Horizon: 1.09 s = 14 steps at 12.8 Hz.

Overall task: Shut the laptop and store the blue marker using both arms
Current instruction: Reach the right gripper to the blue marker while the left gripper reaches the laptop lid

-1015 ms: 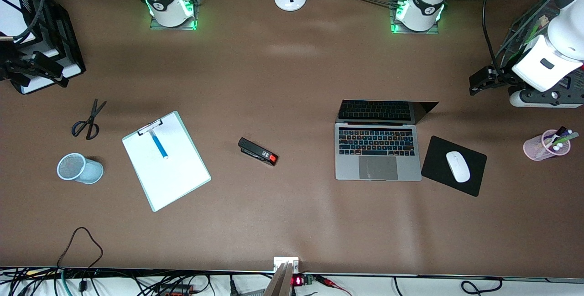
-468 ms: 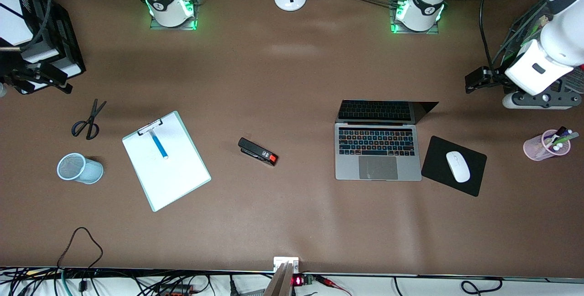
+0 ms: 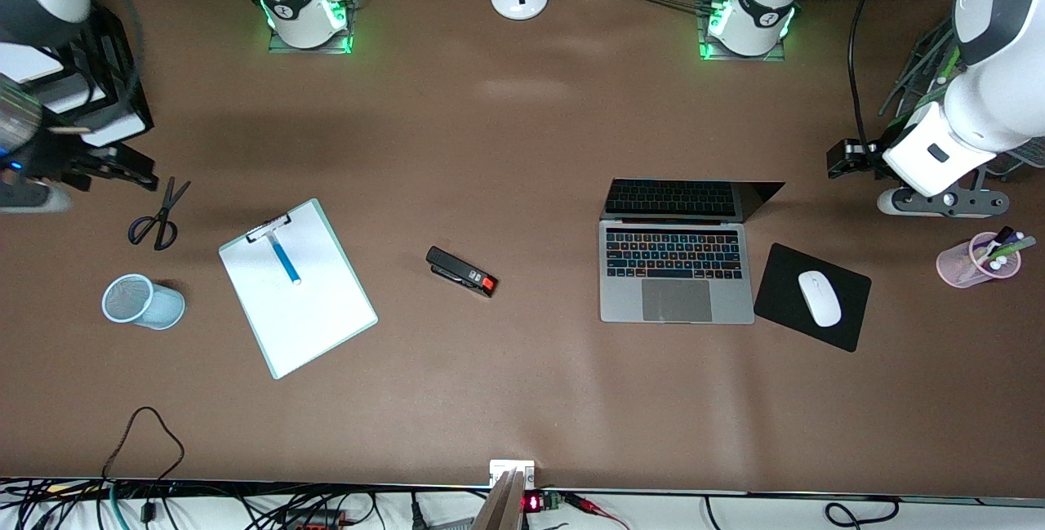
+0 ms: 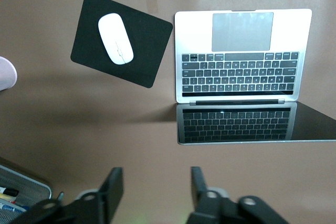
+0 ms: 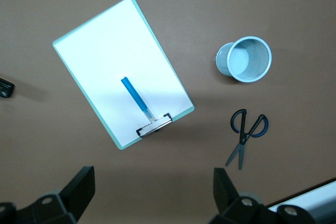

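The laptop (image 3: pixel 676 269) stands open, its screen tilted back; it also shows in the left wrist view (image 4: pixel 241 59). The blue marker (image 3: pixel 286 259) lies on a white clipboard (image 3: pixel 306 309), its end under the clip; the right wrist view shows the marker (image 5: pixel 135 98) too. My left gripper (image 3: pixel 841 161) is open and empty, up over bare table between the laptop's screen and the left arm's end; its fingers (image 4: pixel 113 187) are closing. My right gripper (image 3: pixel 131 171) is open and empty, over the table beside the scissors (image 3: pixel 159 216); its own view shows it (image 5: pixel 153 187) over bare table.
A white mouse (image 3: pixel 819 298) sits on a black pad (image 3: pixel 775 285) beside the laptop. A pink cup (image 3: pixel 976 262) holds pens at the left arm's end. A black stapler (image 3: pixel 461 271) lies mid-table. A blue mesh cup (image 3: pixel 143 301) lies near the clipboard. A black tray stack (image 3: pixel 114 89) stands at the right arm's end.
Both arms have swung inward. The left gripper has moved closer to the laptop's screen. The right gripper has moved toward the scissors. Nothing on the table has moved.
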### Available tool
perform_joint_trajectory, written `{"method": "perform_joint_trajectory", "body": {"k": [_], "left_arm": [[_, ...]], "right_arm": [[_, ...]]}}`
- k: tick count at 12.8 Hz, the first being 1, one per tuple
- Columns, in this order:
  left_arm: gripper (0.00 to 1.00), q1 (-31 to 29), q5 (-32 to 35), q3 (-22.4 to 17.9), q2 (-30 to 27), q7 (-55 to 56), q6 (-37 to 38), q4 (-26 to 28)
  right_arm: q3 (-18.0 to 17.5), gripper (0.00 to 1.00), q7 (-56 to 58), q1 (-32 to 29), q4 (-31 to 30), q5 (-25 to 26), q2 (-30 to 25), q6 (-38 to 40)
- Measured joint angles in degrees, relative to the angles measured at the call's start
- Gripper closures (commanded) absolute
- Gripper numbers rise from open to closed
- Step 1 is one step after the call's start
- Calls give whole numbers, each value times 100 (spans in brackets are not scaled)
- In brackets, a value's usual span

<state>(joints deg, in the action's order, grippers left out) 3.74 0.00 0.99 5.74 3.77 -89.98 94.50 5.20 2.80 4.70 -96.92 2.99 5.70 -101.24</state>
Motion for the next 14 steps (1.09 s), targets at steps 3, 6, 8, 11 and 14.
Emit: {"method": "perform_joint_trajectory", "body": {"k": [3,6,8,11,14], "left_arm": [[100,10,-1,29,0,-12,282,-17],[100,47,-20,180,1,-25,566,-13],[100,99,-97,421,1,72,698,56],[100,129,-476,588,-3,417,563,354],[100,127,-500,947,-103,725,-93,890]], "right_arm": [[-6,0,0,144,8,29,256,-5],[-13,0,5,311,33,29,655,-109],[-18,0,61,468,40,30,922,-250],[-22,0,473,657,68,31,1224,-550],[-25,0,1279,692,72,31,1640,-865]]}}
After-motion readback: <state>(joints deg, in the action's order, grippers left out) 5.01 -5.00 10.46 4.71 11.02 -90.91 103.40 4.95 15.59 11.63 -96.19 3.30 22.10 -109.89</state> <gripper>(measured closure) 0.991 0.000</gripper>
